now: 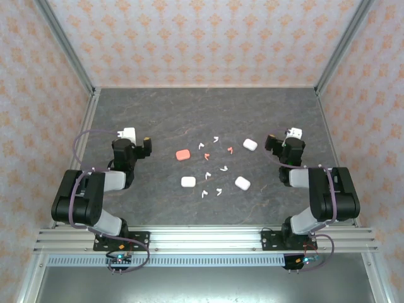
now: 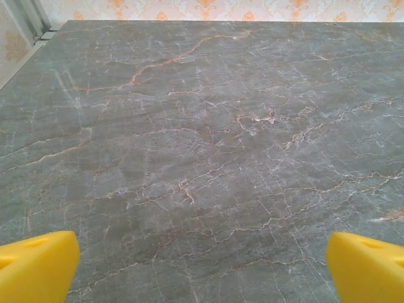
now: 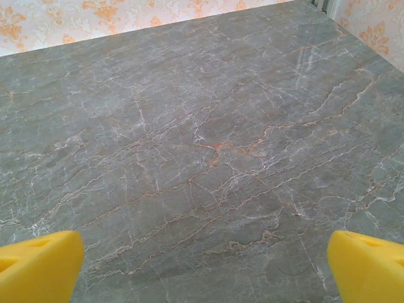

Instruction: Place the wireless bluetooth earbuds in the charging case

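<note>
**Table.** The table (image 1: 158, 107) has a dark, veined, stone-pattern top and is closed in by patterned walls on three sides.

**Earbuds.** About eight small stemmed earbuds (image 1: 207, 156) lie loose on the table at mid-field, between the two arms. Most are white. Two salmon-pink buds lie toward the right of the scatter and left of its middle. All rest on the bare table, outside the cases and apart from one another.

**Cases.** Four rounded cases ring the scatter.
- The salmon-pink case (image 1: 182, 154) lies at the left edge.
- The far white case (image 1: 250, 144) lies at the right, toward the back.
- The near-left white case (image 1: 188, 182) lies on the near side.
- The near-right white case (image 1: 242, 183) lies on the near side.

Whether any lid is raised cannot be told at this size.

**Left arm.** The left arm (image 1: 85, 196) is folded at the left of the table, with its wrist well apart from the earbuds. The left jaws stand wide open and hold nothing. In the left wrist view the left yellow pads (image 2: 38, 268) sit at the lower corners with bare table between them.

**Right arm.** The right arm (image 1: 328, 196) is folded at the right of the table, with its wrist near the far white case but clear of it. The right jaws stand wide open and hold nothing. In the right wrist view the right yellow pads (image 3: 41, 265) sit at the lower corners with bare table between them.
</note>
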Action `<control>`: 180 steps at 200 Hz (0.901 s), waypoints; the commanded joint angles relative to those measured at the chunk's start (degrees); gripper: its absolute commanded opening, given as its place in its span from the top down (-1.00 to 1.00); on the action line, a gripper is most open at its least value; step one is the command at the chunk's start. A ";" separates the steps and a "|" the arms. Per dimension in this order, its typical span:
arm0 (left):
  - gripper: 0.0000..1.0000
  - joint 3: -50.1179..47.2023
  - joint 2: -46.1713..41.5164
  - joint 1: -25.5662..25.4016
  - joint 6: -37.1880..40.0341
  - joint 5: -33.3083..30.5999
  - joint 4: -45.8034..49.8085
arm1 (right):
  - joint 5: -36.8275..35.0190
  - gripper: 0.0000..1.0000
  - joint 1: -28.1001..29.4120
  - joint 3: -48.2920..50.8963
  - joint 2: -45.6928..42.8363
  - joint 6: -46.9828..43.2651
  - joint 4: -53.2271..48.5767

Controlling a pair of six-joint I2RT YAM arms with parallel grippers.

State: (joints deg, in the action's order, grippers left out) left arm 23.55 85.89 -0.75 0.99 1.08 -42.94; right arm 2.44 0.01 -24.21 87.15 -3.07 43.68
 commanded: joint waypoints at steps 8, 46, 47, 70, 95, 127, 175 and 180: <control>-1.00 0.80 -0.19 -0.38 -0.03 -1.18 0.40 | 0.54 -0.99 0.08 0.04 -0.06 0.06 0.20; -1.00 0.85 -0.15 -0.39 -0.03 -1.16 0.40 | 0.54 -0.98 0.09 0.12 -0.12 0.06 0.30; -1.00 0.86 -0.17 -0.39 -0.03 -1.16 0.40 | 0.54 -0.98 0.13 0.12 -0.09 0.07 0.24; -1.00 0.79 -0.19 -0.36 -0.02 -1.17 0.34 | 0.55 -0.99 0.13 0.05 -0.07 0.08 0.27; -1.00 0.88 -0.19 -0.39 -0.03 -1.17 0.40 | 0.55 -0.98 0.08 0.00 -0.02 0.19 0.18; -1.00 0.88 -0.11 -0.37 0.03 -1.25 0.50 | 0.52 -0.98 0.13 -0.14 0.02 0.21 0.06; -1.00 3.81 -5.87 -0.39 -0.45 -2.57 9.62 | 2.87 -0.99 -0.01 -1.56 -2.25 -0.61 -3.96; -1.00 4.09 -7.27 -0.39 -0.69 -3.16 11.14 | 3.23 -0.99 -0.01 -2.24 -3.51 -0.68 -6.05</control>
State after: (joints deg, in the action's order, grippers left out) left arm 24.88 84.47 -0.75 0.95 0.86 -38.52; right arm 3.25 -0.03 -24.25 87.02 -3.09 42.98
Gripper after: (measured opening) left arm 0.999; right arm 0.993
